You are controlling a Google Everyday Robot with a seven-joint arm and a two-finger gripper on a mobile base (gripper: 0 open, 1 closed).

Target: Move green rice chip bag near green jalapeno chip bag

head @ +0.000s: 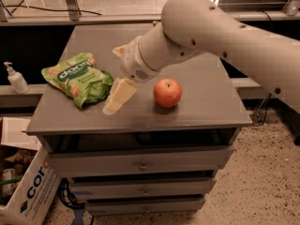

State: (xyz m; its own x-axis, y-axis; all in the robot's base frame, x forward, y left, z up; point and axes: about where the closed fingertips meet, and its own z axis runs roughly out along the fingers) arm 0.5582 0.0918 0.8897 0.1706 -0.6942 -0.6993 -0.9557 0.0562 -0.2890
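Observation:
The green rice chip bag [78,78] is a puffy light-green bag with a dark oval logo, lying on the left part of the grey cabinet top [213,104]. My gripper [116,99] points down and left, its pale tip just off the bag's right edge, low over the surface. The big white arm [220,36] reaches in from the upper right. The green jalapeno chip bag is hidden, behind the arm.
A red apple [167,92] sits right of the gripper, near the middle of the top. A soap bottle [15,78] stands on a ledge at the left. Drawers [140,163] are below, and a cardboard box [29,191] is on the floor.

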